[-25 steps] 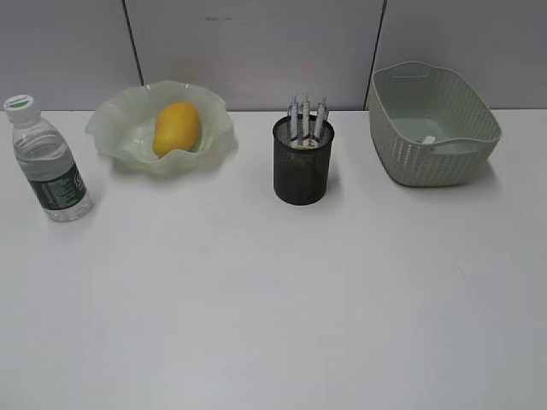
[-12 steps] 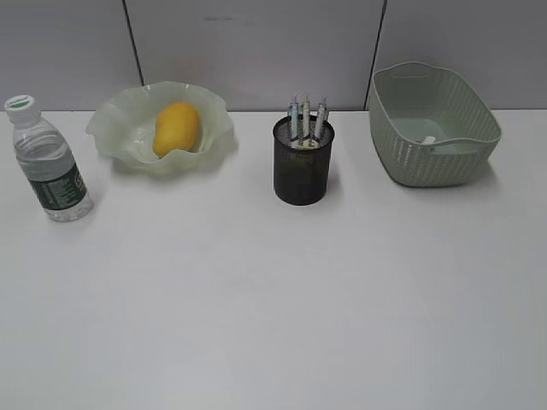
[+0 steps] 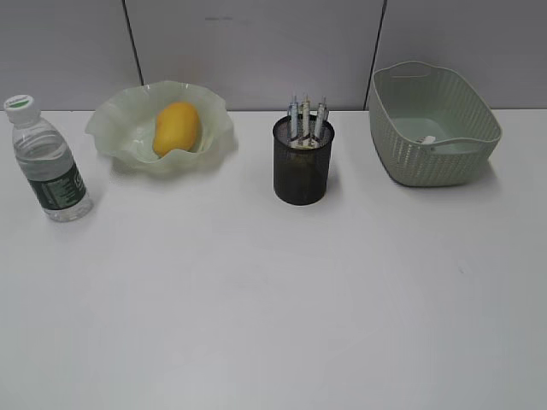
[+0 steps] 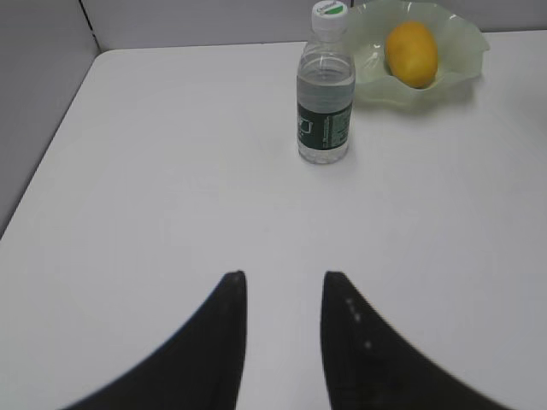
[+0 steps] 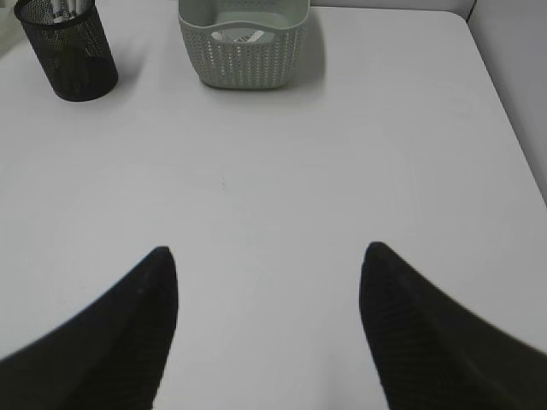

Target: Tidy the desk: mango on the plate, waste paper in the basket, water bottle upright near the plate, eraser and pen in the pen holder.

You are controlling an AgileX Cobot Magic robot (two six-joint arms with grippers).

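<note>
Task appears complete: mango (image 3: 176, 127) on plate (image 3: 115, 128), water bottle (image 3: 47, 161) upright at left. Left gripper (image 4: 282, 286) narrowly parted, empty; right gripper (image 5: 267, 260) wide apart, empty.

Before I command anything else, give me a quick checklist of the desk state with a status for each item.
1. Yellow mango lying in the pale green wavy-edged plate: ok.
2. Clear plastic water bottle with white cap upright beside the plate: ok.
3. Pens standing in the black mesh pen holder: ok. Eraser inside it: cannot tell, the mesh hides the contents.
4. Waste paper inside the grey-green woven basket: ok, a white scrap shows at the bottom.
5. Left pincer open, holding nothing: ok.
6. Right pincer open wide, holding nothing: ok.
</note>
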